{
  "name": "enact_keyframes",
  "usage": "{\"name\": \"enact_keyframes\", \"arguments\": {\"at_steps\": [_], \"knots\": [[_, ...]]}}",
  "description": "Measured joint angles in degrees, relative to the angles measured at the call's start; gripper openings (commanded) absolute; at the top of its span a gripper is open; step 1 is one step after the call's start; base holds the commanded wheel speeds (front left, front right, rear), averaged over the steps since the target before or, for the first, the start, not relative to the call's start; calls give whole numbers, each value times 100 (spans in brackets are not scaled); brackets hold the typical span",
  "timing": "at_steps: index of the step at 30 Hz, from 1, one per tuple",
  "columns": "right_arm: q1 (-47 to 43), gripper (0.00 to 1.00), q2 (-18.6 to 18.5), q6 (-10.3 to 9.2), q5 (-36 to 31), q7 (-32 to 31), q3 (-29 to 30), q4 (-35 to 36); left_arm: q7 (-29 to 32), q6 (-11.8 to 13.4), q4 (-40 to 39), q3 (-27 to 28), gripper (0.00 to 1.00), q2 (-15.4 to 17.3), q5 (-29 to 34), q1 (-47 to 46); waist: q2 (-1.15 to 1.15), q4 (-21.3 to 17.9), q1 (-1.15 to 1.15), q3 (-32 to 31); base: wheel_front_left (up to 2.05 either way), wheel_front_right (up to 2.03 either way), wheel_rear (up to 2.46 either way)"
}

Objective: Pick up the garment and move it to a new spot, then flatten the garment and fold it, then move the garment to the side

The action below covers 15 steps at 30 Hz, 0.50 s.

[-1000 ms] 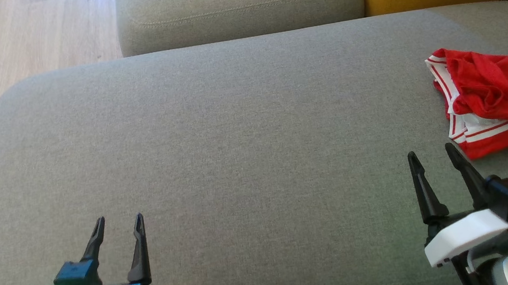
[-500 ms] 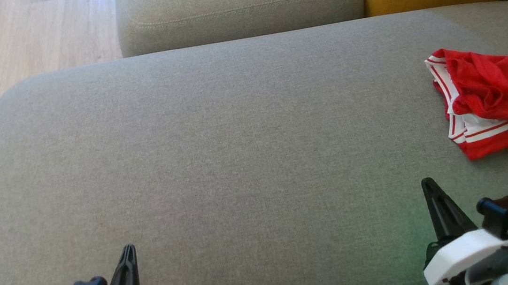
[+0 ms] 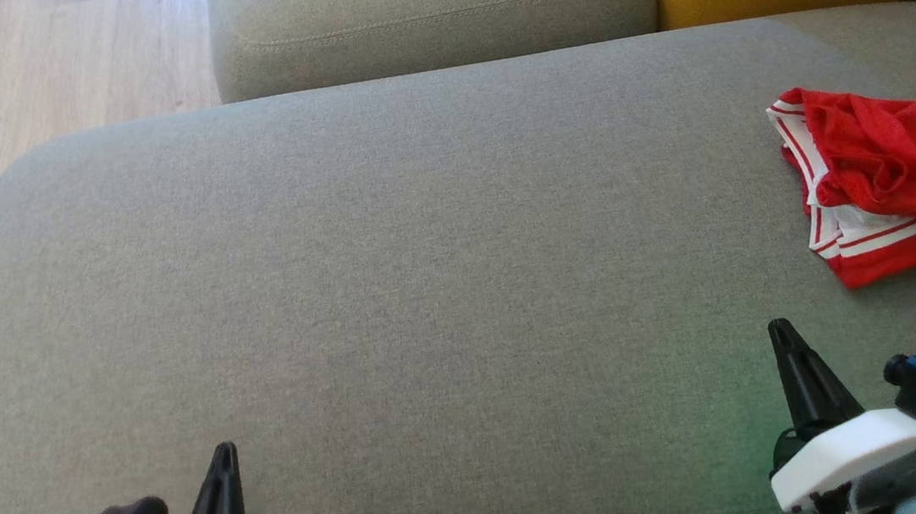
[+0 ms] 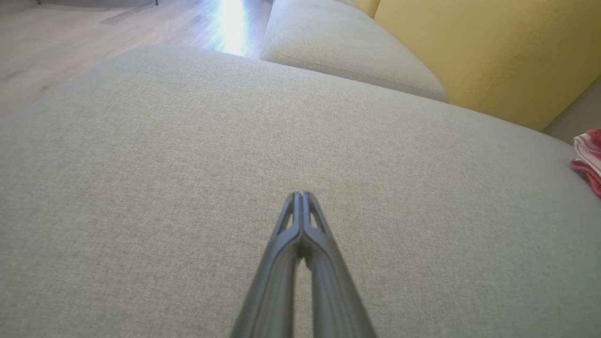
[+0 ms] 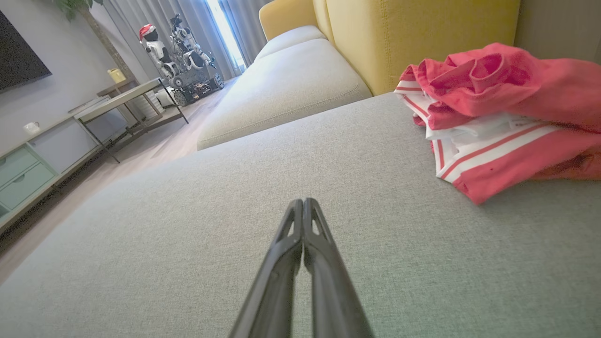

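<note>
The red garment is seen crumpled on the sofa seat at the right edge of the frame. The left hand and right hand are each shut, empty, at the bottom.

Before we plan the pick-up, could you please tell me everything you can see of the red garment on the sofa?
The red garment is a crumpled heap of thin, soft-looking fabric, red with white bands carrying thin red stripes at its edges. It lies bunched and folded over itself on the grey sofa seat, far right, near the yellow back cushion; the head view's edge cuts it off. The right gripper, fingers shut, is short of it and not touching.
</note>
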<state>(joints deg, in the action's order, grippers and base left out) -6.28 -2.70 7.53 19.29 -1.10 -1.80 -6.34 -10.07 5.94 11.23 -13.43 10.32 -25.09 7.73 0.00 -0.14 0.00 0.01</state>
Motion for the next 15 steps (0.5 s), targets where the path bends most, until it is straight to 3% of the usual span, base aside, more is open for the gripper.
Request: {"name": "enact_keyframes", "arguments": {"at_steps": [15], "knots": [[114, 0, -8, 0, 1065, -1, 56, -129, 199, -194, 53, 207, 0, -85, -973, -138, 0, 2, 0, 2, 0, 0, 0]]}}
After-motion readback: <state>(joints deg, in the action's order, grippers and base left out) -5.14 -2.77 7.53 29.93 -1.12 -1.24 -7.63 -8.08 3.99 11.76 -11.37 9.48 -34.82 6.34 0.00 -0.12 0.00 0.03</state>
